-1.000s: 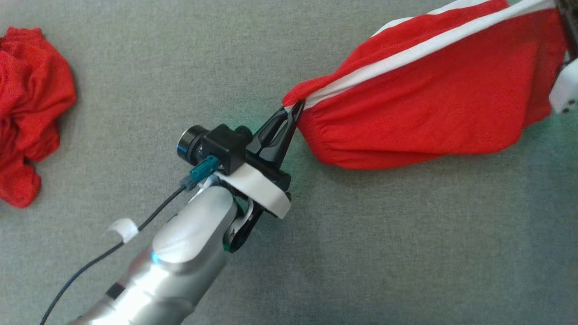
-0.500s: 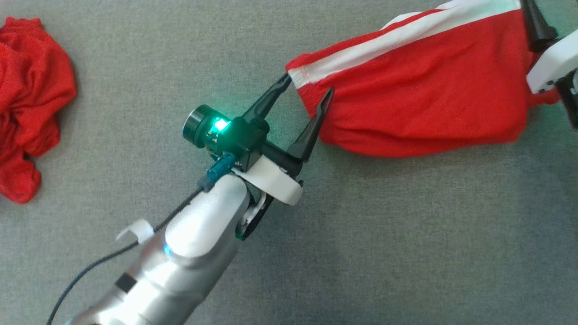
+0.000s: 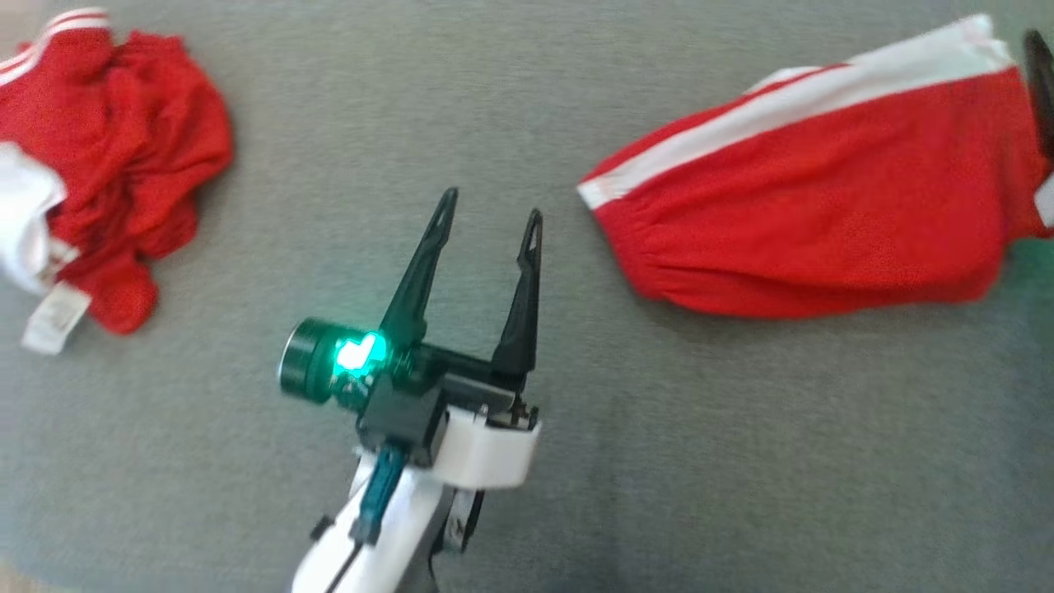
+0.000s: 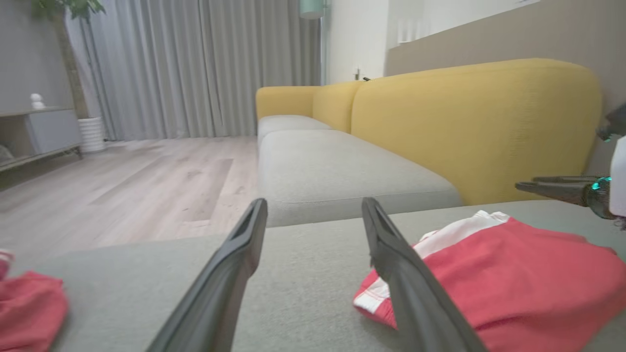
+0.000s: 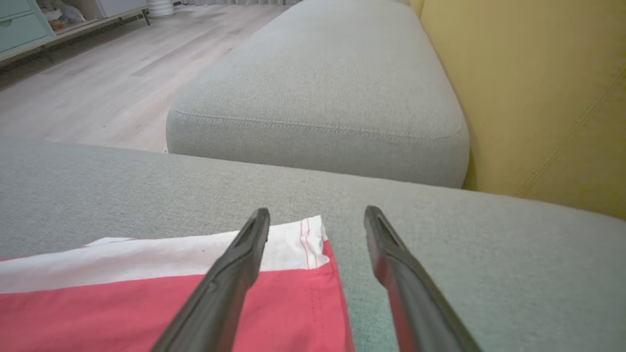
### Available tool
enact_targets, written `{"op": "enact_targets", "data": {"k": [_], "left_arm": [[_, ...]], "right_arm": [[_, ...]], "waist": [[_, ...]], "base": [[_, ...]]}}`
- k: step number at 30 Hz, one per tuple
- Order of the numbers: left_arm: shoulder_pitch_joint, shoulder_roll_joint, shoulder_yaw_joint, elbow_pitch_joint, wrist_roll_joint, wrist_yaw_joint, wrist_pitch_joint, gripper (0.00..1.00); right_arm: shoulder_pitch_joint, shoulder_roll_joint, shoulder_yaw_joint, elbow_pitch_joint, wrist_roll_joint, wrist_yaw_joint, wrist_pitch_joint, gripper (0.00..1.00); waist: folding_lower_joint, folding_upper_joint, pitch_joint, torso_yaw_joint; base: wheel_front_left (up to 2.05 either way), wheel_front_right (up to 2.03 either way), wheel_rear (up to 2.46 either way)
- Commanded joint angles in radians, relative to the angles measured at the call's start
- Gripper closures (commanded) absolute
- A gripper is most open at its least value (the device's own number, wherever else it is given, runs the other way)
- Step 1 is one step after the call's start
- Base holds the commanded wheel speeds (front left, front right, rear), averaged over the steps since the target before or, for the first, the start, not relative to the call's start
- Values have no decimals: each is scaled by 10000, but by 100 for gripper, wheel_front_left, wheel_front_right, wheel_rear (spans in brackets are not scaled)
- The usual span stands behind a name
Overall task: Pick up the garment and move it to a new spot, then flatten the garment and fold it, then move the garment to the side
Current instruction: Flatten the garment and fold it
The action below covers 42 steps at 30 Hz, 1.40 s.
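Note:
The red garment (image 3: 815, 231) with a white side stripe lies spread on the grey cushion (image 3: 741, 461), at the right of the head view. My left gripper (image 3: 492, 206) stands open to its left, apart from the elastic hem, with nothing between its fingers. In the left wrist view the garment (image 4: 513, 278) lies just right of the open left gripper (image 4: 314, 203). My right gripper (image 5: 318, 211) is open over the garment's white-striped corner (image 5: 298, 244), holding nothing. One of its fingers (image 3: 1039, 91) shows at the head view's right edge.
A second red garment (image 3: 115, 173), crumpled with white trim and a label, sits at the far left of the cushion. Beyond are another grey seat cushion (image 4: 337, 171), the yellow sofa back (image 4: 474, 127) and a wooden floor (image 4: 137, 181).
My left gripper has let go of the garment's hem, opened and drawn back away from it. The garment has settled flat on the cushion. The head camera has shifted, bringing more of the crumpled garment into view.

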Motion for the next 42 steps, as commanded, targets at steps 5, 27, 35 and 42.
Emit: {"op": "enact_targets", "data": {"k": [5, 27, 35, 42], "left_arm": [[442, -18, 235, -933, 574, 84, -39, 0], [511, -19, 417, -1060, 897, -15, -39, 0], [511, 90, 725, -988, 1067, -228, -39, 0], [592, 75, 808, -866, 1100, -383, -39, 0]], "right_arm": [[562, -639, -123, 415, 680, 65, 411, 0], [1009, -1195, 287, 59, 1985, 65, 1694, 100], [905, -1710, -87, 483, 1690, 65, 1075, 100], [640, -1694, -496, 658, 1423, 65, 625, 100]], "waist": [[1, 0, 78, 802], [1, 0, -31, -477], [1, 0, -316, -1547], [1, 0, -484, -1939]], "base": [[0, 0, 0], [0, 0, 0], [0, 0, 0], [0, 0, 0]]}}
